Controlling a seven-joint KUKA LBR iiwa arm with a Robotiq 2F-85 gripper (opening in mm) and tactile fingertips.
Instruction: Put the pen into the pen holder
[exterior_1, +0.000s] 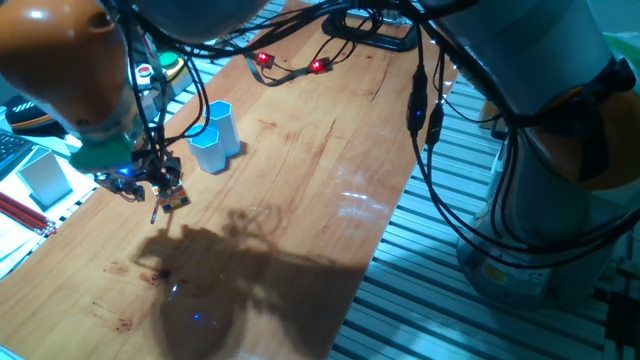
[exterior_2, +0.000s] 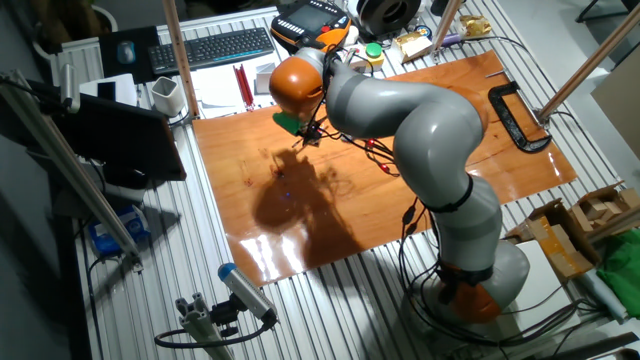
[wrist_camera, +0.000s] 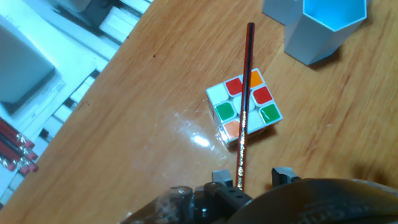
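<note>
My gripper (wrist_camera: 252, 177) is part open at the pen (wrist_camera: 244, 106), a thin reddish-brown stick. In the hand view the pen points away from the fingers and crosses over the small multicoloured cube (wrist_camera: 245, 109) on the wooden table (wrist_camera: 124, 137). The light blue pen holder (wrist_camera: 323, 25) stands beyond the cube at the upper right, its open top visible. In one fixed view the gripper (exterior_1: 150, 185) hangs above the table's left part, the cube (exterior_1: 175, 198) just beside it, and the pen holder (exterior_1: 215, 135) stands upright a short way beyond. In the other fixed view the gripper (exterior_2: 305, 135) shows, but the arm hides the holder.
A bundle of red pencils (wrist_camera: 15, 149) and a white box (wrist_camera: 18, 68) lie off the table's left edge. Cables with red lights (exterior_1: 290, 65) lie at the far end. A black clamp (exterior_2: 515, 115) sits on the far side, and a keyboard (exterior_2: 210, 48) lies behind the table.
</note>
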